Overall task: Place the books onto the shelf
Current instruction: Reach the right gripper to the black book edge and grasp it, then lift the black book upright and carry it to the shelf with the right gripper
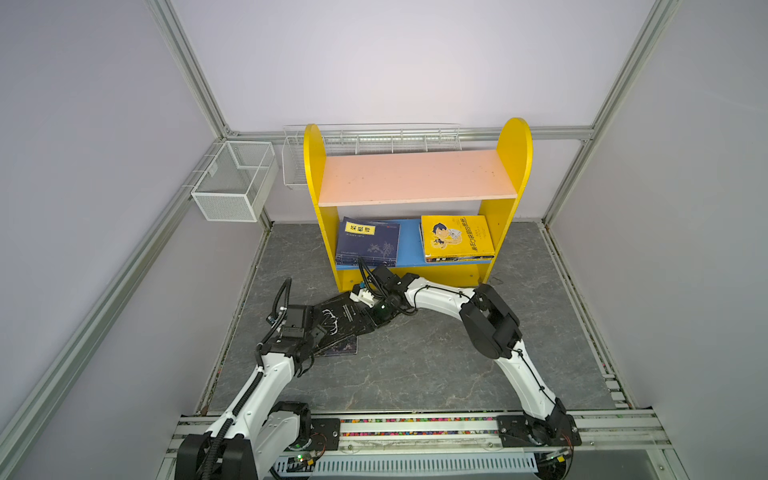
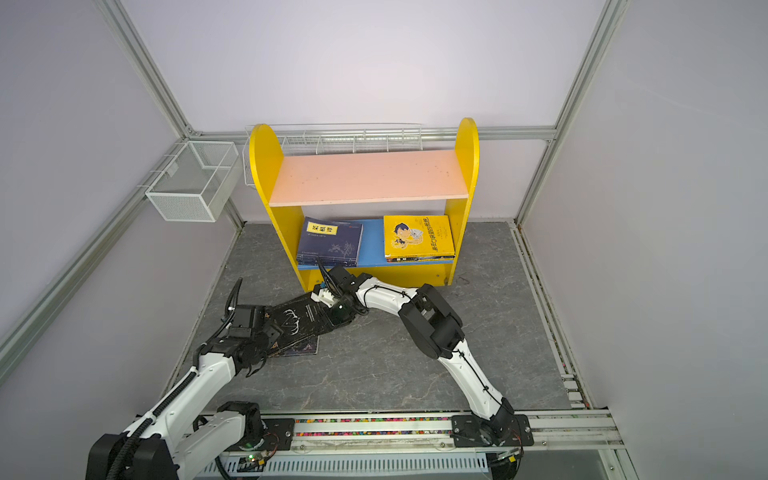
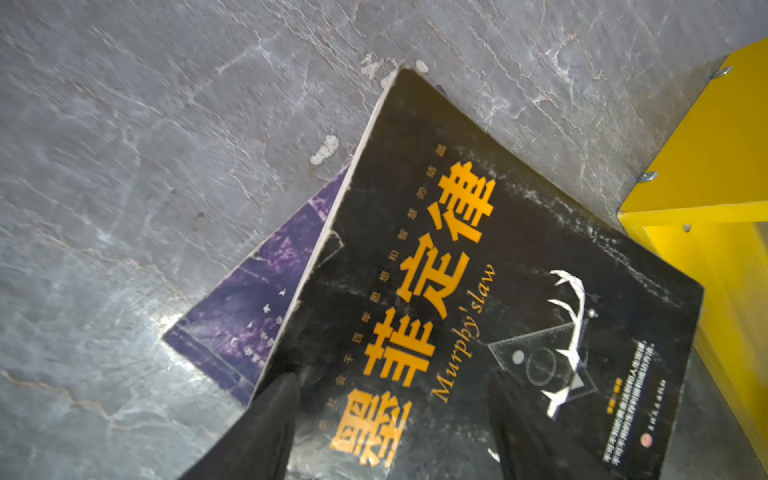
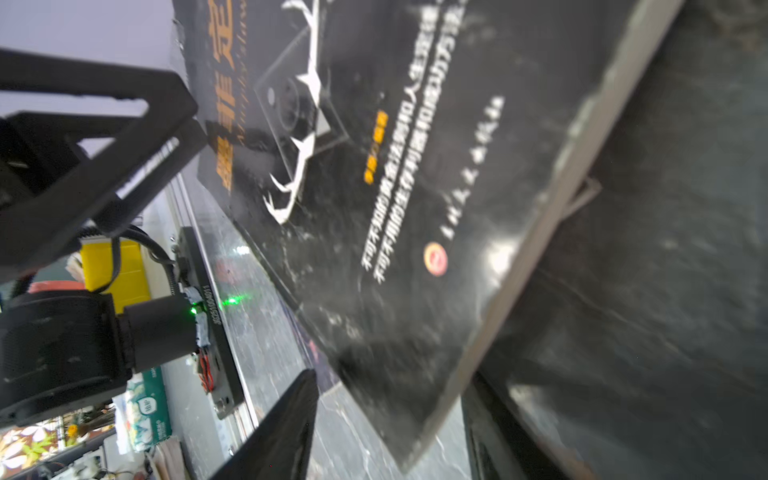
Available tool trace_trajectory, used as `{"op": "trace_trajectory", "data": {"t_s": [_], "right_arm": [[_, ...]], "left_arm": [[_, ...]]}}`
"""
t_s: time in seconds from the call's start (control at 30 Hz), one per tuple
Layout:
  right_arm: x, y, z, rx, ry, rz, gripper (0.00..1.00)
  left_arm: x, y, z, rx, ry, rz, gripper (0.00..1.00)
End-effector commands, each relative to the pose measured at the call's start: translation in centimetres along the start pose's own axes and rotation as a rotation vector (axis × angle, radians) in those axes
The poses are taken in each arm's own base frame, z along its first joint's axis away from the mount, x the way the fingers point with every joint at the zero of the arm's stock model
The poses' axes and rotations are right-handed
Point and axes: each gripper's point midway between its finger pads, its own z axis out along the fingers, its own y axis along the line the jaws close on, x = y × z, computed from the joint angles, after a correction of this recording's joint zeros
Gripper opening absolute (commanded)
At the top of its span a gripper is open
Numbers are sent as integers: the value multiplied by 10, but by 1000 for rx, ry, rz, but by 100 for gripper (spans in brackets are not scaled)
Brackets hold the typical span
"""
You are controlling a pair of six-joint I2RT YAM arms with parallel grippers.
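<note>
**Two arms at a black book before the shelf.** The shelf (image 1: 513, 166) stands at the back of the grey table (image 1: 415, 365). Its blue board (image 1: 409, 245), under the pink board (image 1: 415, 176), carries a navy book (image 1: 368, 245) topping a small stack at the left. A yellow book (image 1: 457, 237) tops another stack at the right, and both stacks lie flat, apart from each other. In front of the shelf's left foot, a black book (image 1: 340, 318) with orange characters lies aslant between the two arms. It partly covers a purple book (image 1: 343, 347) that lies flat on the table. The left gripper (image 3: 395, 378) is at the black book's near end. In the left wrist view its fingers (image 3: 270, 424) stand spread, one at the cover's edge and the other over the cover; contact cannot be told. The right gripper (image 1: 370, 311) is at the book's far end, close to the shelf. In the right wrist view its jaws are spread about a corner of the book, and a strip of table shows between one finger (image 4: 286, 424) and the book's edge, so nothing is pinched. Whether the black book is clear of the table cannot be told. A wire basket (image 1: 232, 183) hangs on the left frame, well apart from the books.
</note>
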Motion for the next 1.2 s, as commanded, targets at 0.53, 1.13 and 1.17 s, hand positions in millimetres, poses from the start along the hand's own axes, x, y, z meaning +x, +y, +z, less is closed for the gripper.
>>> {"op": "trace_trajectory", "data": {"t_s": [0.53, 1.13, 1.17], "right_arm": [[-49, 72, -50, -214, -301, -112, 7], [9, 90, -227, -247, -545, -161, 7], [11, 89, -238, -237, -564, -160, 7]], "left_arm": [[30, -2, -9, 115, 122, 6, 72], [-36, -150, -163, 750, 86, 1, 85], [-36, -155, -168, 786, 91, 2, 85]]}}
